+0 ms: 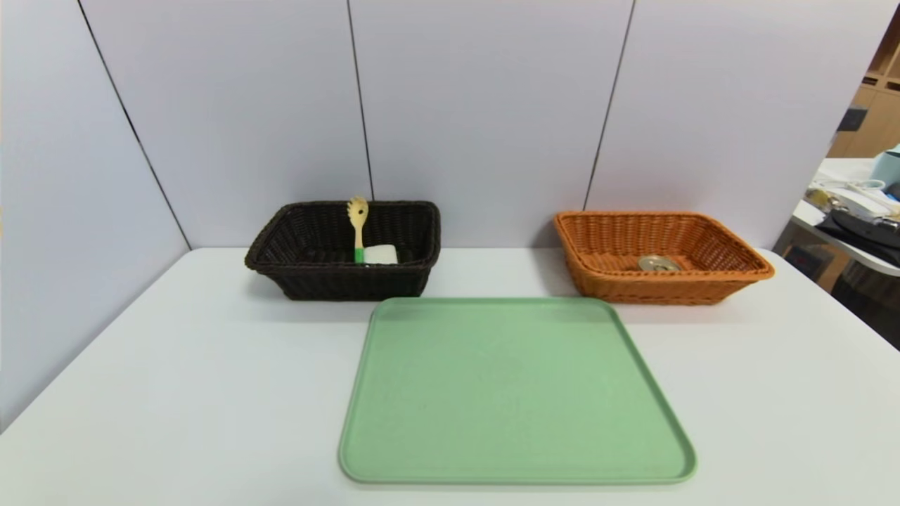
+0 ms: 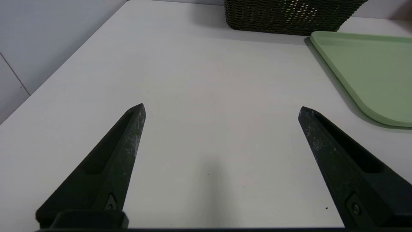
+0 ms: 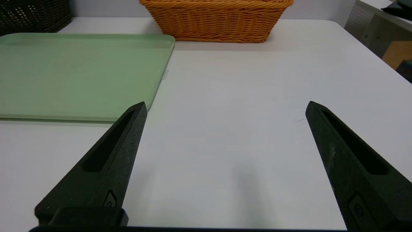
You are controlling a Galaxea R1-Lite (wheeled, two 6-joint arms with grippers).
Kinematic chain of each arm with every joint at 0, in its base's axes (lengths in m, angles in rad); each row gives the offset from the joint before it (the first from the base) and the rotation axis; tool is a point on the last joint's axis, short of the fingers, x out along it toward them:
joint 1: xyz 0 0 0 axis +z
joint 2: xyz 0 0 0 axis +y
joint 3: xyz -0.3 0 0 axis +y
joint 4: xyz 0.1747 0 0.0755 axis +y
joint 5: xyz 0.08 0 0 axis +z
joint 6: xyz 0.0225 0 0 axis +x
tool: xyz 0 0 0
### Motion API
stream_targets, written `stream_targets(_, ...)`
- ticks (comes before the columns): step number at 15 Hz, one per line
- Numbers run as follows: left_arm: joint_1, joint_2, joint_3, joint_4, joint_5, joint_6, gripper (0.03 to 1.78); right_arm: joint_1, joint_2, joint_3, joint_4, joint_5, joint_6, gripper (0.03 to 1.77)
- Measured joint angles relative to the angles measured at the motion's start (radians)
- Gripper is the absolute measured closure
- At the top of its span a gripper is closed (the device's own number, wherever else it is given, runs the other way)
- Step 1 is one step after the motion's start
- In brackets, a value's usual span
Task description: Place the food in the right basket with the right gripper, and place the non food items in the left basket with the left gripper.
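The dark brown left basket [image 1: 281,242] stands at the back left of the table. Inside it a yellow pasta fork with a green handle [image 1: 358,225] leans upright beside a white block [image 1: 380,254]. The orange right basket [image 1: 731,246] stands at the back right, and the tin can's gold lid [image 1: 659,263] shows on its floor. My left gripper [image 2: 222,108] hangs open over bare table near the front left, with the left basket [image 2: 289,16] far ahead. My right gripper [image 3: 226,106] is open above bare table at the front right, facing the right basket [image 3: 219,19]. Neither arm shows in the head view.
A light green tray [image 1: 394,422] lies in the middle of the white table [image 1: 176,393], just in front of both baskets, with nothing on it. Grey partition walls close the back and left. A cluttered desk [image 1: 858,218] stands beyond the table's right edge.
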Motion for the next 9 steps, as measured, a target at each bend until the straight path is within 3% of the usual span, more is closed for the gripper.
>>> stream_targets(9, 0.0, 0.0, 0.0, -0.001, 0.002, -0.002, 0.12, 0.0, 0.0, -0.001, 0.0, -0.001, 0.004, 0.1)
